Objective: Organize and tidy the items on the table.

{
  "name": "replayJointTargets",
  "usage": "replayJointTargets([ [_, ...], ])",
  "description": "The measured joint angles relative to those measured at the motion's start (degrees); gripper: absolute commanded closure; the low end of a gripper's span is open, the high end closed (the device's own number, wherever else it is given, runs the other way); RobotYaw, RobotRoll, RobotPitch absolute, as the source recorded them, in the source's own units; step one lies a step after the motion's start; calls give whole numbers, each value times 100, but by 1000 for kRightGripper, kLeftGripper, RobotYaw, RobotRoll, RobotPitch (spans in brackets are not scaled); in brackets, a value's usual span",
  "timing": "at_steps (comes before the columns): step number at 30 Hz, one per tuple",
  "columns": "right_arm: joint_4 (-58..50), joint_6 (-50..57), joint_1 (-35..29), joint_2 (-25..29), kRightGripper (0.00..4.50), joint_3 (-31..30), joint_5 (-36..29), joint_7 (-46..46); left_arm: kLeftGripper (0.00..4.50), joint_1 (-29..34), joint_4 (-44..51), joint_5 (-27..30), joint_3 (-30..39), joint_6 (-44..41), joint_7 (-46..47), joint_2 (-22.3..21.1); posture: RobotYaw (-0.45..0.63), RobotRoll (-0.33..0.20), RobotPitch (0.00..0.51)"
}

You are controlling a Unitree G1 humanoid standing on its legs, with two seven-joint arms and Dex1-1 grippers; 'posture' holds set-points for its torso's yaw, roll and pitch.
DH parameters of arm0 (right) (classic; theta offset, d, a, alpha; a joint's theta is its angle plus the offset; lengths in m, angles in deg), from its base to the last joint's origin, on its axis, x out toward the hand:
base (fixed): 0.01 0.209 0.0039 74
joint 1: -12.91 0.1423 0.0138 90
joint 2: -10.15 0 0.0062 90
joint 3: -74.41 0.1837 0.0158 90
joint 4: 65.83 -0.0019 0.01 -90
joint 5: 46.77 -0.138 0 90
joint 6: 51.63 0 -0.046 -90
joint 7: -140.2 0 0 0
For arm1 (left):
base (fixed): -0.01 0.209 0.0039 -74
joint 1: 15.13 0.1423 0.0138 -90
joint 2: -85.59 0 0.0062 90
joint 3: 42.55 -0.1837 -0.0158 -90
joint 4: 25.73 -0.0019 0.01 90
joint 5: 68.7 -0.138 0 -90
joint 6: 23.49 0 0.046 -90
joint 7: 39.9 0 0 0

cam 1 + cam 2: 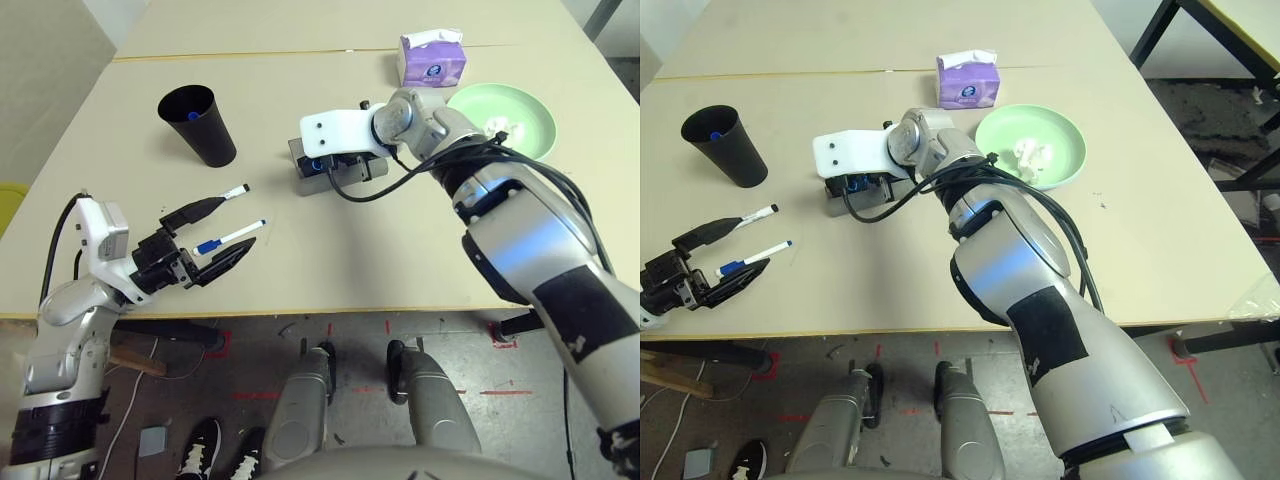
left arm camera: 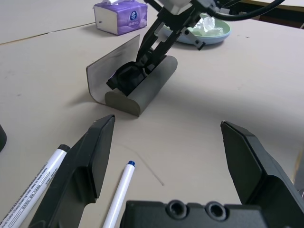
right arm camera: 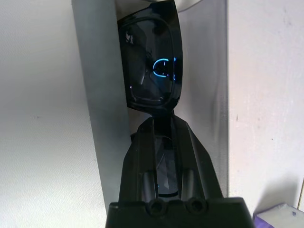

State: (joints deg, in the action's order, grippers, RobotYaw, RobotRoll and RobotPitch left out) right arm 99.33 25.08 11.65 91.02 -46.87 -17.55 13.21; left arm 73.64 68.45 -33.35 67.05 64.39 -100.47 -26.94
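Observation:
The grey glasses case [image 1: 340, 170] lies open mid-table, and the black sunglasses [image 3: 152, 61] rest in its trough. My right gripper [image 3: 161, 124] reaches into the case and is shut on the sunglasses. Near the front left edge, my left gripper [image 1: 235, 222] stands open just above the table. The blue-capped marker [image 1: 230, 237] lies between its fingers, and the black-capped marker [image 1: 236, 190] lies just beyond the far finger [image 1: 195, 209]. A pale-green plate [image 1: 530, 110] at the back right holds the crumpled tissue [image 1: 497, 126].
A black cup [image 1: 205, 135] with something blue inside stands at the left rear. The purple tissue box [image 1: 432, 58] sits behind the case, beside the plate. A seam [image 1: 200, 55] crosses the far tabletop. The table's front edge [image 1: 330, 312] runs close to my left gripper.

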Motion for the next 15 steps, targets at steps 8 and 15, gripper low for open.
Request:
replayJointTargets([
  [8, -13, 134, 121, 67, 4272, 170, -21, 415, 0, -180, -170, -69, -73, 43, -61, 17, 20, 0, 250],
  [15, -39, 169, 203, 78, 1518, 304, -26, 481, 0, -312, -296, -139, -90, 107, -131, 40, 20, 0, 249],
])
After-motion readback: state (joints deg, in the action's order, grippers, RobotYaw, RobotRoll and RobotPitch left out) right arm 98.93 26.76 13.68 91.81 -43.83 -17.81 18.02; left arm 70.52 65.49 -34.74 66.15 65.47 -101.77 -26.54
